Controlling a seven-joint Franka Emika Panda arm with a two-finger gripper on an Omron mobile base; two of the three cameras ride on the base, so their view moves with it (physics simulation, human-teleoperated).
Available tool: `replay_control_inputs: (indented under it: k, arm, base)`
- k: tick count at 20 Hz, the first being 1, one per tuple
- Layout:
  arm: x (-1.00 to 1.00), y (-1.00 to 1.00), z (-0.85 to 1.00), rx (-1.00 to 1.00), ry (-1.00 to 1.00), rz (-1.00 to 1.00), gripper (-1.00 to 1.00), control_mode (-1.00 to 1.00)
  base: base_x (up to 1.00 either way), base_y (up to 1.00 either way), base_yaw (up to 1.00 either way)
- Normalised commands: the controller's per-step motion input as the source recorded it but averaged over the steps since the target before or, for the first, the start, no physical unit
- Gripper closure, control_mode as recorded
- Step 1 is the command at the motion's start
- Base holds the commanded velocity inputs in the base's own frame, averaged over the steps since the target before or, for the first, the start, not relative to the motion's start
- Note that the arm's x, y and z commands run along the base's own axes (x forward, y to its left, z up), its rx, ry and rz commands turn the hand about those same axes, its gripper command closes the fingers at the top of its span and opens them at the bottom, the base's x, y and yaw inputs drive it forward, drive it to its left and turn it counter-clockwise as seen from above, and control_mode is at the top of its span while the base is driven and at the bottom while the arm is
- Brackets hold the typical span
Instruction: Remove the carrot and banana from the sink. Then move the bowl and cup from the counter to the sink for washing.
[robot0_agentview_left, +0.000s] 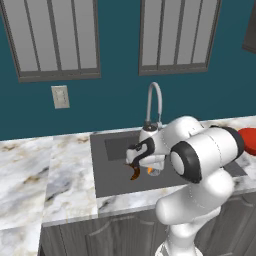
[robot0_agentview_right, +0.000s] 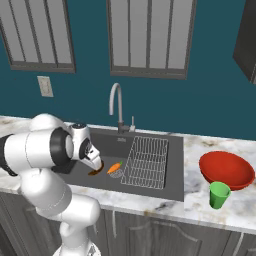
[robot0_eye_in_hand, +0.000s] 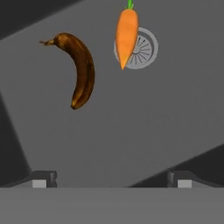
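In the hand view the dark brown banana (robot0_eye_in_hand: 81, 72) lies on the floor of the sink (robot0_eye_in_hand: 131, 122), upper left of centre. The orange carrot (robot0_eye_in_hand: 126, 37) lies to its right, its tip over the round drain (robot0_eye_in_hand: 144, 49). My gripper (robot0_eye_in_hand: 111, 180) hovers open above the basin, fingertips (robot0_eye_in_hand: 43, 179) wide apart with nothing between them. From the right base view the carrot (robot0_agentview_right: 114, 167) sits beside the hand, which partly hides the banana (robot0_agentview_right: 95, 173). The red bowl (robot0_agentview_right: 226, 170) and the green cup (robot0_agentview_right: 219, 194) stand on the counter (robot0_agentview_right: 197, 147) right of the sink.
A wire rack (robot0_agentview_right: 146, 161) fills the right half of the basin. The curved steel faucet (robot0_agentview_right: 116, 102) rises behind the sink, at the wall. Left of the sink stretches bare marble counter (robot0_agentview_left: 30, 165). The bowl (robot0_agentview_left: 248, 140) shows at the right edge behind my arm.
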Motion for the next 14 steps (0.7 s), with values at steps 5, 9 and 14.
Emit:
replay_control_inputs:
  k: [5, 9, 14]
  arm:
    - [0.08, 0.0, -0.2, 0.0, 0.0, 0.0, -1.0, -1.0]
    - [0.1, 0.0, -0.18, 0.0, 0.0, 0.0, -1.0, -1.0]
    - [0.11, 0.0, -0.16, 0.0, 0.0, 0.0, -1.0, -1.0]
  base:
    - [0.0, 0.0, 0.0]
    - [0.0, 0.0, 0.0]
    - [0.0, 0.0, 0.0]
